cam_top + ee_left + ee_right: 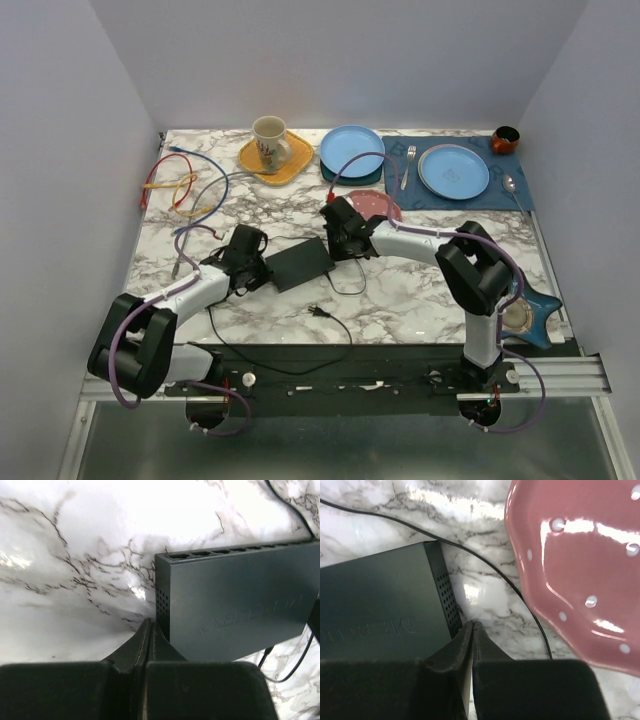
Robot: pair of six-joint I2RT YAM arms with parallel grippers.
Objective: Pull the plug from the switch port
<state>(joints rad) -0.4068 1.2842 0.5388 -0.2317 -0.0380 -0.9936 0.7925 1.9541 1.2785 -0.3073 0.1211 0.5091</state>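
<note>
While both finger pairs sit pressed together, switch (300, 263) lies btwn L gripper (150, 626) & R gripper (472, 626), beside each tip.

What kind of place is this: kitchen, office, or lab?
Most likely a robot test cell in a lab, not a real room: plain white walls box in a marble-look table, and staged tableware such as a blue plate and mug shares it with a network switch and loose coloured cables.

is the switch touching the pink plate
Apart. The right wrist view shows a strip of bare marble and a black cable between the switch and the pink plate.
</note>
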